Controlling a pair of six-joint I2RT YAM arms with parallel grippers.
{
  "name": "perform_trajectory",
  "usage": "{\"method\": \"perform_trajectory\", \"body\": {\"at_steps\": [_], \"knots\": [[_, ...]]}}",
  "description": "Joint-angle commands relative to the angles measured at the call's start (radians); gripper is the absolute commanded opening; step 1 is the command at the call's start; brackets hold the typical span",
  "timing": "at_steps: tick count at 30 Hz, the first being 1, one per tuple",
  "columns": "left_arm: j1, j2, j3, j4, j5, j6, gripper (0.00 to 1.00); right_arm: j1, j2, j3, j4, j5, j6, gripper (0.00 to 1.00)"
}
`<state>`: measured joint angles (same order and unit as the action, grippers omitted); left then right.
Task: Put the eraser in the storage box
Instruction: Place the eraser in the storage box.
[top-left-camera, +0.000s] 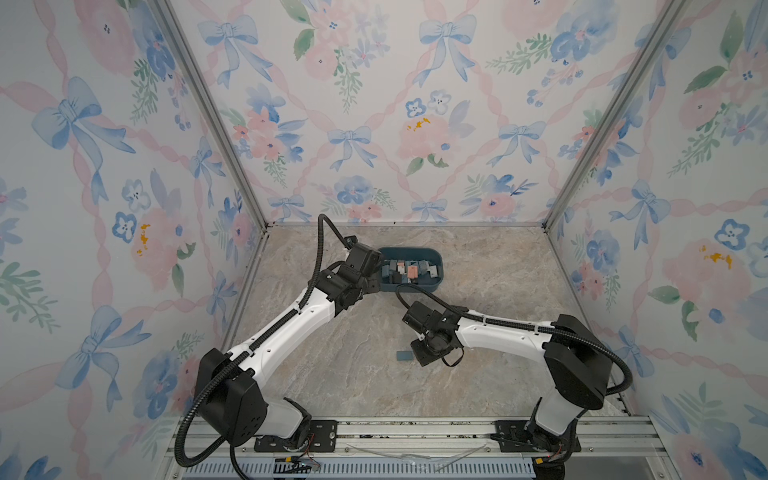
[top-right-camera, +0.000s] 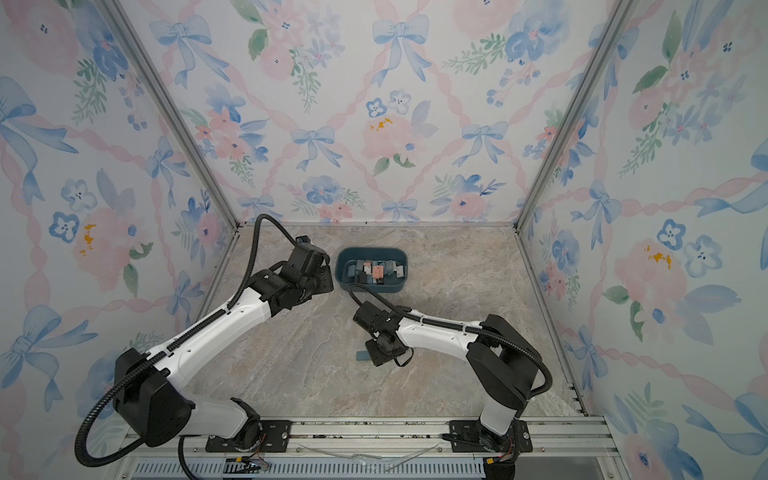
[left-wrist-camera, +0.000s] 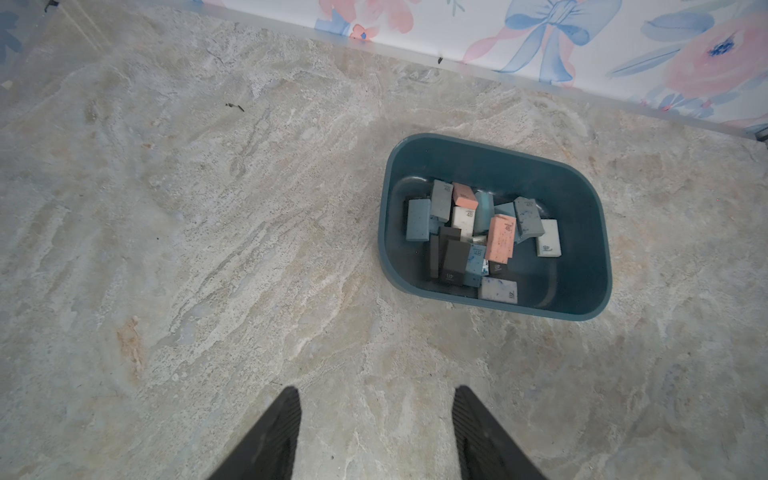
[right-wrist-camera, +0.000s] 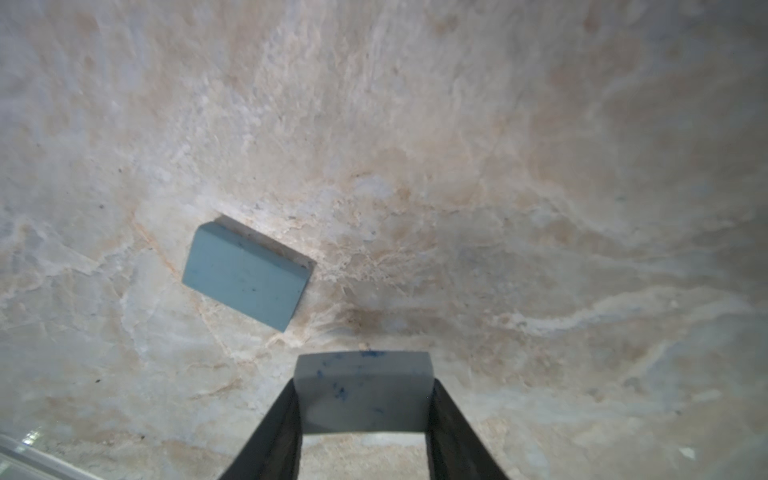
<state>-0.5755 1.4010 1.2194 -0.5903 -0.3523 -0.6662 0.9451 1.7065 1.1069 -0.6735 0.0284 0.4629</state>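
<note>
My right gripper (right-wrist-camera: 364, 399) is shut on a grey-white eraser (right-wrist-camera: 361, 374) flecked with blue, held by its two ends low over the marble table. A plain blue eraser (right-wrist-camera: 247, 274) lies flat on the table beside it; both top views show this blue eraser (top-left-camera: 403, 355) (top-right-camera: 362, 356) just left of the right wrist. The storage box (left-wrist-camera: 490, 166), a dark teal tub, stands at the back (top-left-camera: 409, 251) (top-right-camera: 371, 250) holding several erasers. My left gripper (left-wrist-camera: 376, 390) hangs open and empty over bare table just left of the box.
Floral walls close in the table on three sides, with the back wall (left-wrist-camera: 582, 41) close behind the box. The left arm's wrist (top-left-camera: 361, 259) overlaps the box's left end in a top view. A metal rail (top-left-camera: 415, 432) runs along the front.
</note>
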Motion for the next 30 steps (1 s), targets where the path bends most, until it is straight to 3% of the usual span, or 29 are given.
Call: {"method": "perform_trajectory", "body": {"at_steps": [1, 5, 10, 18, 26, 30], "knots": [[0.005, -0.041, -0.027, -0.003, -0.016, -0.010, 0.61, -0.055, -0.046, 0.033, -0.039, -0.011, -0.014, 0.46], [0.005, -0.064, -0.052, -0.003, -0.013, -0.009, 0.61, -0.134, -0.074, 0.128, -0.066, -0.013, -0.065, 0.47], [0.005, -0.097, -0.094, -0.003, -0.004, -0.019, 0.60, -0.226, 0.015, 0.303, -0.077, -0.018, -0.125, 0.47], [0.003, -0.150, -0.164, -0.003, 0.030, -0.060, 0.60, -0.313, 0.315, 0.680, -0.125, -0.024, -0.158, 0.46], [-0.004, -0.194, -0.218, -0.003, 0.052, -0.094, 0.59, -0.319, 0.624, 1.063, -0.251, 0.017, -0.171, 0.47], [-0.020, -0.212, -0.245, -0.006, 0.058, -0.117, 0.59, -0.318, 0.721, 1.199, -0.306, 0.023, -0.161, 0.52]]}}
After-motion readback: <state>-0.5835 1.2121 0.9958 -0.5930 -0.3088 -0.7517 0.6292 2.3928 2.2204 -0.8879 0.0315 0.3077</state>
